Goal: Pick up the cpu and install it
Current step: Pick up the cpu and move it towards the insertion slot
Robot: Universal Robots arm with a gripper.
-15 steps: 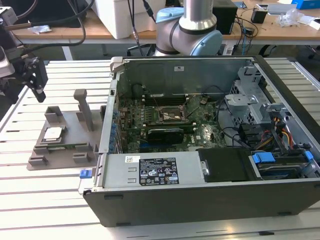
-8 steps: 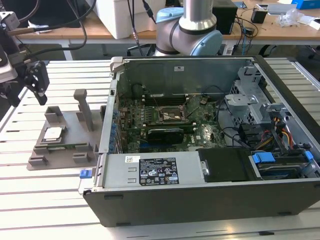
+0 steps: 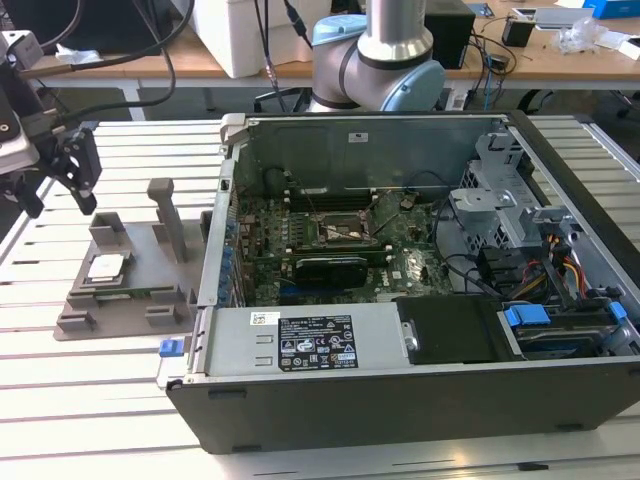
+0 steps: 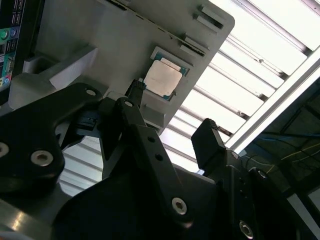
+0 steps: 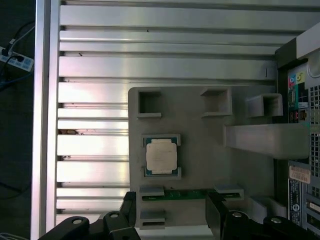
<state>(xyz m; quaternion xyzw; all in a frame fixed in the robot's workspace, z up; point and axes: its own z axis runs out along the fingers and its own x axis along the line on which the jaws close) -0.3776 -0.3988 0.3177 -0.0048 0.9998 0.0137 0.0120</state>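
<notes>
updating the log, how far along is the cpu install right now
Nothing looks done yet: the cpu lies flat in its recess on the grey holder. In hand: the gripper hovers open and empty above the holder. Left: the pickup, and seating the chip in the motherboard socket inside the open case.

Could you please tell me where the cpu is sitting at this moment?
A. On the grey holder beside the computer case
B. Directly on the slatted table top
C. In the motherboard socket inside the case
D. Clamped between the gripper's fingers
A: in the first wrist view the cpu lies flat in its recess on the grey holder, with the open gripper clear of it.
</notes>
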